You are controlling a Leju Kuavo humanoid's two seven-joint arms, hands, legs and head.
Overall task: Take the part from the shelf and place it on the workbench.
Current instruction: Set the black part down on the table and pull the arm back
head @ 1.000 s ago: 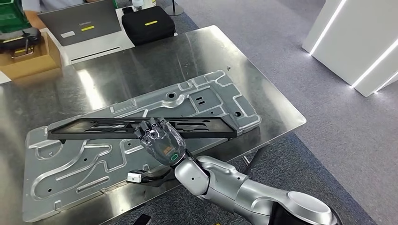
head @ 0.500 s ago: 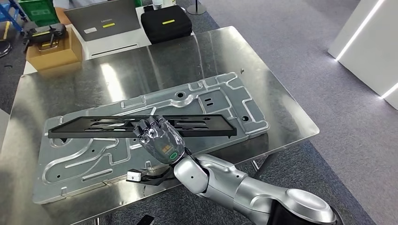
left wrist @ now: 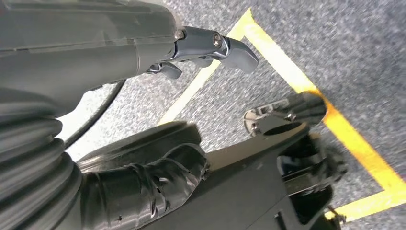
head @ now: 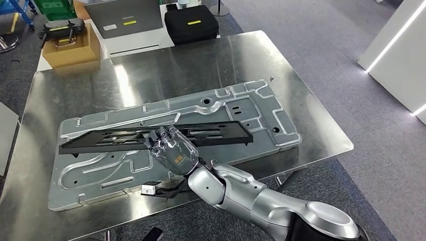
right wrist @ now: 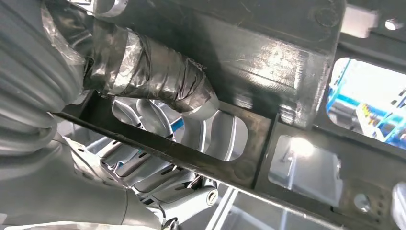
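A long, flat black part (head: 216, 133) with cut-outs hangs across a large stamped metal plate (head: 251, 103) lying on the steel workbench (head: 166, 70). My right hand (head: 171, 149) grips the part near its middle, fingers curled over its near edge. In the right wrist view the taped thumb (right wrist: 153, 79) presses on the black part (right wrist: 258, 57), with the hand's grey fingers showing through its openings. My left hand (left wrist: 143, 57) hangs over grey carpet with yellow floor lines, fingers apart and holding nothing.
At the bench's far edge stand a grey laptop (head: 125, 17), a black bag (head: 191, 22) and a cardboard box (head: 70, 45) carrying a dark device. White lit panels (head: 397, 45) stand to the right. Grey carpet surrounds the bench.
The whole picture has shifted, so the camera has moved; more of the bench's left side shows. My right hand keeps its hold on the black part over the plate.
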